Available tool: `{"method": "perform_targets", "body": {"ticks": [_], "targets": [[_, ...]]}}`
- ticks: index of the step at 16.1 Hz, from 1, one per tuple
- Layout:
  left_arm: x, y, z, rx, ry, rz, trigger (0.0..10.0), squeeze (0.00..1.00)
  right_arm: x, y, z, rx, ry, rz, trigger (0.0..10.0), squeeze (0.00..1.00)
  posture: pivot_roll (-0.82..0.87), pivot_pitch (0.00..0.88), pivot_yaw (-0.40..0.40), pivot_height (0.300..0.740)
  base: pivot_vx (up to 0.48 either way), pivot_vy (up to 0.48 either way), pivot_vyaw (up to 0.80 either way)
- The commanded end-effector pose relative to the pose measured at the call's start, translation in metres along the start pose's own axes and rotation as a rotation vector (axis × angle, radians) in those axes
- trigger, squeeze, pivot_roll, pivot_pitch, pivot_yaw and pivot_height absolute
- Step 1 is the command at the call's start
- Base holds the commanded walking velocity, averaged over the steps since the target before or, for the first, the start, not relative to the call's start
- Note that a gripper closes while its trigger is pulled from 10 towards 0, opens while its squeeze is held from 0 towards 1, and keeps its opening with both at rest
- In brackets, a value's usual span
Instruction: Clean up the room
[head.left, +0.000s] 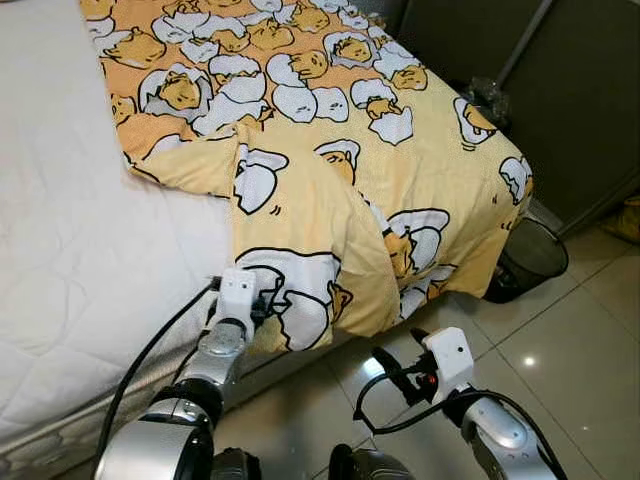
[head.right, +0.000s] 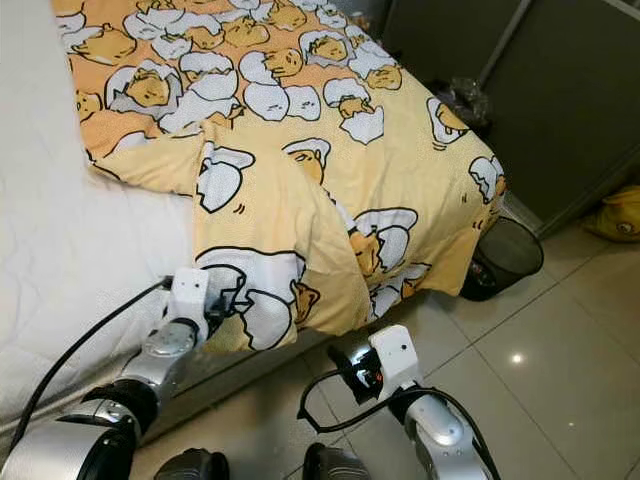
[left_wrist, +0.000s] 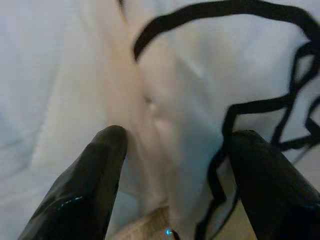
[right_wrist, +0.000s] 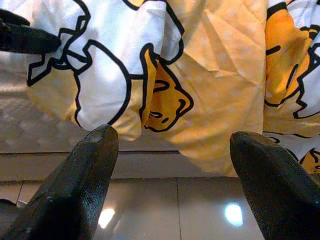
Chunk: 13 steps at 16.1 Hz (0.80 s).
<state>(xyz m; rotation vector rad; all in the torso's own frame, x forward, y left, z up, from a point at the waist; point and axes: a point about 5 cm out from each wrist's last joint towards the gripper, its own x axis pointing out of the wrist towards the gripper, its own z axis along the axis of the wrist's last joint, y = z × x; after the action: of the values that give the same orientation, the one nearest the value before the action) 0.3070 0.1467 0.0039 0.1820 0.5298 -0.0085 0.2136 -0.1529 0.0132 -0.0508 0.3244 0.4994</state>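
Note:
A yellow blanket (head.left: 330, 130) printed with cartoon eggs lies across the white mattress (head.left: 80, 250), and its corner hangs over the bed's edge. My left gripper (head.left: 262, 300) is at that hanging corner by the mattress side. In the left wrist view its fingers (left_wrist: 107, 160) stand open with a fold of the blanket (left_wrist: 170, 115) between them. My right gripper (head.left: 400, 348) hovers open above the floor just below the blanket's hem. In the right wrist view the draped blanket (right_wrist: 210, 65) hangs ahead of the right gripper (right_wrist: 170, 145), apart from its fingers.
A black mesh waste bin (head.left: 530, 255) stands at the bed's foot, partly under the blanket. Dark wardrobe doors (head.left: 560, 90) rise behind it, with a black bag (head.left: 485, 95) at their base. A yellow object (head.right: 620, 215) lies on the glossy tiled floor (head.left: 560, 350) at the right.

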Motion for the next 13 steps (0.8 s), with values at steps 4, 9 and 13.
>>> {"method": "perform_targets", "body": {"ticks": [4, 9, 13], "targets": [[-0.003, -0.018, -0.013, 0.016, 0.110, -0.075, 10.0, 0.00, -0.003, -0.001, -0.004, 0.001, 0.027, 0.011, 10.0, 0.00, -0.07, 0.149, -0.126, 0.740, 0.000, 0.000, 0.00], [0.000, -0.018, -0.003, -0.022, 0.090, -0.067, 0.0, 0.00, -0.002, -0.001, -0.001, -0.005, 0.026, 0.014, 10.0, 0.00, -0.08, 0.149, -0.131, 0.740, 0.000, 0.000, 0.00], [0.002, -0.011, 0.003, 0.005, 0.049, -0.042, 0.0, 0.00, -0.001, 0.000, 0.000, -0.005, 0.023, 0.015, 10.0, 0.00, -0.08, 0.149, -0.131, 0.740, 0.000, 0.000, 0.00]]}}
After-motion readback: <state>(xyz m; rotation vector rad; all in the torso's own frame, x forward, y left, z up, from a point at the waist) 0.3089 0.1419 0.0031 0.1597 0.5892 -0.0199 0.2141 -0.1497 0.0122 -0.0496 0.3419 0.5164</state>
